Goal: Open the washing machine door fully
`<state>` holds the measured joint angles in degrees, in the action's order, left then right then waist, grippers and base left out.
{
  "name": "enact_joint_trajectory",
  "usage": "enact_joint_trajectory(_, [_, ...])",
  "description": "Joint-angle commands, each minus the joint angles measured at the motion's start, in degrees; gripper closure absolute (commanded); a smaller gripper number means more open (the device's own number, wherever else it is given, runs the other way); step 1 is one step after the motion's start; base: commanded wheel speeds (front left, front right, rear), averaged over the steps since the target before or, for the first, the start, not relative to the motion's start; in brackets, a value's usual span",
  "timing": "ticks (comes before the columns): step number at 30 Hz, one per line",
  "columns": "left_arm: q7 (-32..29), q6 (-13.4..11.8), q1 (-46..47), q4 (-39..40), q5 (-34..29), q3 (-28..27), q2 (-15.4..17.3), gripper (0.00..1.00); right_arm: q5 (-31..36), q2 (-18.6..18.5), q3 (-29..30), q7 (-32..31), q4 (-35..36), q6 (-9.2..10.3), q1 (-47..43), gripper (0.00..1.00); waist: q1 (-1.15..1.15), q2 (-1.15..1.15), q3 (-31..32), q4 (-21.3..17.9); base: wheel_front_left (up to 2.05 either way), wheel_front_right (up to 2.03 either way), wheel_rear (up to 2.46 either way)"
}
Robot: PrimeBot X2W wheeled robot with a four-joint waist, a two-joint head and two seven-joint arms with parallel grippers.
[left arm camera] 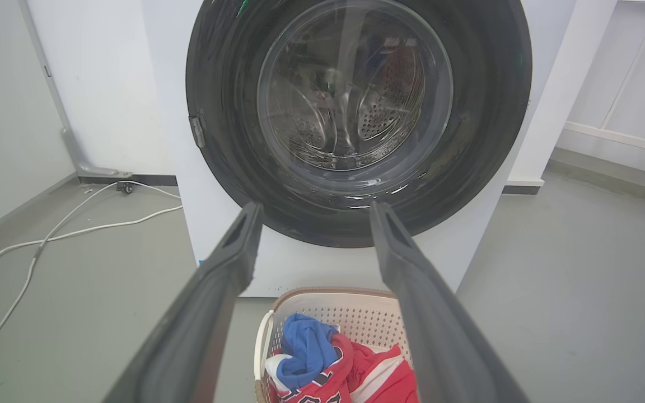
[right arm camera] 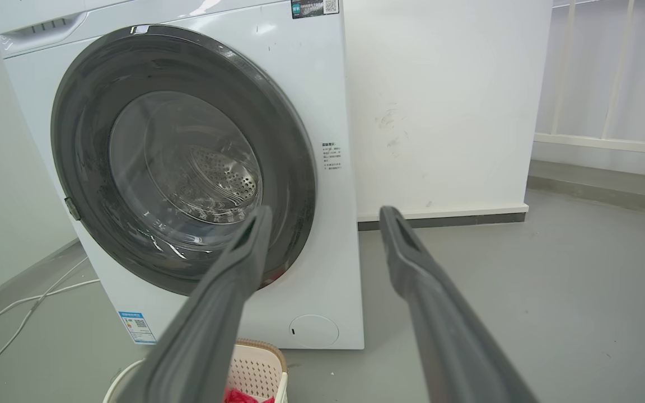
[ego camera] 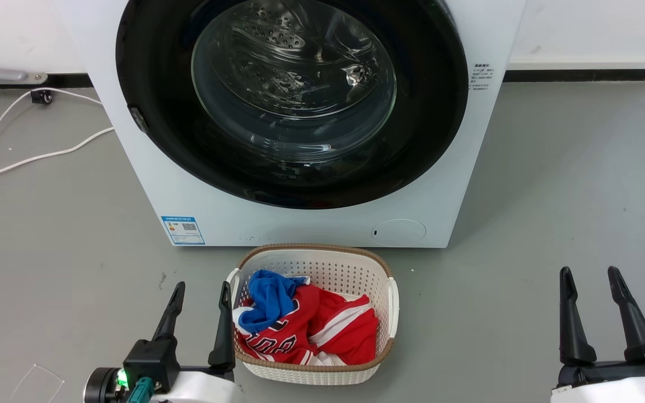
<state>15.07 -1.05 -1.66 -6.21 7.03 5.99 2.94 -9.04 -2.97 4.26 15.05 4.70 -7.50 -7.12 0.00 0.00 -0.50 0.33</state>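
The left gripper (ego camera: 202,288) stands with its fingers spread wide and holds nothing. Its inner finger is just beside the left rim of the laundry basket (ego camera: 311,248), which holds a red jersey (ego camera: 328,330) and a blue cloth (ego camera: 269,296). The right gripper (ego camera: 589,274) is equally wide and empty, over bare grey floor (ego camera: 552,196), well apart from the basket.

Open floor lies to the right of the washing machine (ego camera: 311,226). On the left a white cable (ego camera: 20,162) trails across the floor. The basket sits just in front of the machine's base.

The head view shows a blue label (ego camera: 183,229) and a round flap (ego camera: 398,232) low on the front. The left wrist view frames the door head-on between the fingers. The right wrist view shows a white wall (right arm camera: 440,112) and railing (right arm camera: 608,73) beyond the machine.

The washing machine door (ego camera: 149,112) lies flat against the front, ahead of and above both grippers, touching neither. A small grey tab (ego camera: 138,118) sits on its left edge.
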Motion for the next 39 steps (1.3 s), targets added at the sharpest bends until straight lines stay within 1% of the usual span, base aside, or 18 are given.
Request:
enact_joint_trajectory(1, [0.16,-0.26,-0.28,-0.10,0.06,-0.02,-0.10,0.00,-0.23,0.18,-0.11,0.19,-0.13,0.01,-0.45,0.00,0.00,0.00,0.01,-0.01,0.00,0.00,0.00])
enact_joint_trajectory(14, [0.16,-0.31,-0.20,-0.47,0.42,-0.16,-0.10,0.00,-0.72,0.18,-0.26,0.19,-0.87,0.01,-0.28,0.00,0.00,0.00,0.12,-0.05,0.00,0.00,0.00])
enact_joint_trajectory(15, [0.16,-0.34,-0.17,-0.49,0.43,-0.17,-0.10,0.00,-0.72,0.18,-0.25,0.19,-0.94,0.01,-0.25,0.64,0.00,0.00,0.12,-0.04,0.00,0.00,0.00])
enact_joint_trajectory(16, [0.16,-0.36,-0.15,-0.50,0.46,-0.14,-0.10,0.00,-0.78,0.18,-0.24,0.19,-0.98,0.01,-0.20,1.00,0.00,0.00,0.12,-0.03,0.00,0.00,0.00])
enact_joint_trajectory(19, [0.16,-0.44,-0.18,-0.54,0.51,-0.17,-0.10,0.00,-2.03,0.16,-0.39,0.17,-1.57,0.01,-0.17,1.00,0.00,0.00,0.13,-0.04,0.00,0.00,0.00])
enact_joint_trajectory(21, [0.16,-0.40,-0.22,-0.58,0.49,-0.16,-0.10,0.00,-5.83,0.12,0.41,0.17,-2.15,0.01,0.10,1.00,0.00,0.00,0.13,-0.06,0.00,0.00,0.00])
enact_joint_trajectory(23, [0.16,-0.41,-0.26,-0.59,0.50,-0.19,-0.09,0.00,-11.24,0.16,0.68,0.17,-2.42,0.01,0.74,1.00,0.00,0.00,0.13,-0.10,0.00,0.00,0.00])
enact_joint_trajectory(26, [0.16,-0.41,-0.32,-0.59,0.62,-0.21,-0.10,0.00,-24.29,0.11,1.38,0.17,-3.90,0.01,1.64,1.00,0.00,0.00,0.17,-0.20,0.00,0.00,0.00])
enact_joint_trajectory(28, [0.16,-0.36,-0.38,-0.64,0.65,-0.25,-0.08,0.00,-34.95,0.15,1.58,0.17,-5.17,0.01,2.23,1.00,0.00,0.00,0.22,-0.27,0.00,0.00,0.00])
enact_joint_trajectory(32, [0.16,-0.16,-0.39,-0.75,0.72,-0.16,-0.09,0.00,-55.58,0.11,-0.87,0.17,-7.56,0.01,3.13,1.00,0.00,0.00,0.36,-0.25,0.00,0.00,0.00])
enact_joint_trajectory(36, [0.16,-0.18,-0.30,-0.83,0.89,-0.07,-0.09,0.00,-71.36,0.14,-4.35,0.16,-7.39,0.01,3.62,1.00,0.00,0.00,0.42,-0.12,0.00,0.00,0.00])
enact_joint_trajectory(39, [0.16,-0.32,-0.26,-0.90,1.09,0.01,-0.09,0.00,-80.42,0.11,-6.47,0.16,-6.02,0.01,3.39,1.00,0.00,0.00,0.43,0.01,0.00,0.00,0.00])
